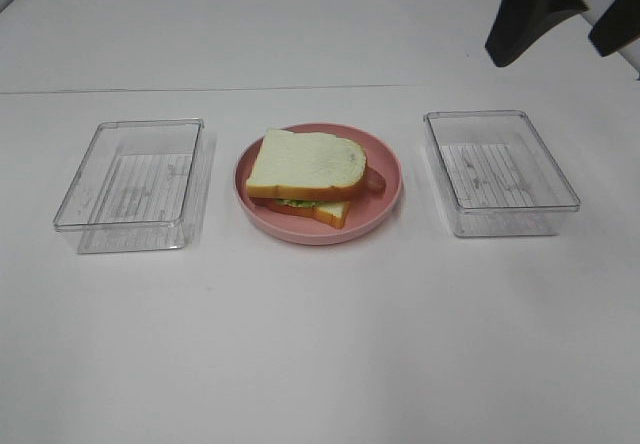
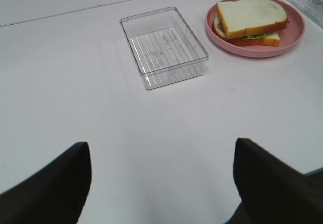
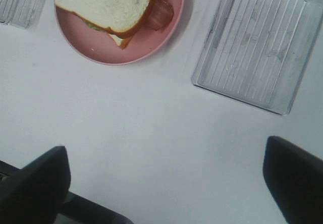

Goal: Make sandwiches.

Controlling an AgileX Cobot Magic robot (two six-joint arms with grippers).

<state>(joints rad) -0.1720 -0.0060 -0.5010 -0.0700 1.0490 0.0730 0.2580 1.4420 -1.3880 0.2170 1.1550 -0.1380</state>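
Note:
One sandwich (image 1: 305,164) lies on the round pink plate (image 1: 385,204) in the middle of the table: white bread on top, green lettuce and a second slice below, bacon (image 3: 161,14) sticking out at one side. My right gripper (image 1: 552,44) hangs high over the table's far right, open and empty. The right wrist view has it (image 3: 166,183) above bare table, short of the sandwich (image 3: 106,4) and plate (image 3: 151,50). My left gripper (image 2: 161,183) is open and empty, well back from the sandwich (image 2: 252,17). It is out of the exterior high view.
An empty clear plastic tray (image 1: 130,184) stands left of the plate, and another empty tray (image 1: 500,169) stands right of it. The wrist views show the left tray (image 2: 164,47) and the right tray (image 3: 252,47). The white table reaches the front edge.

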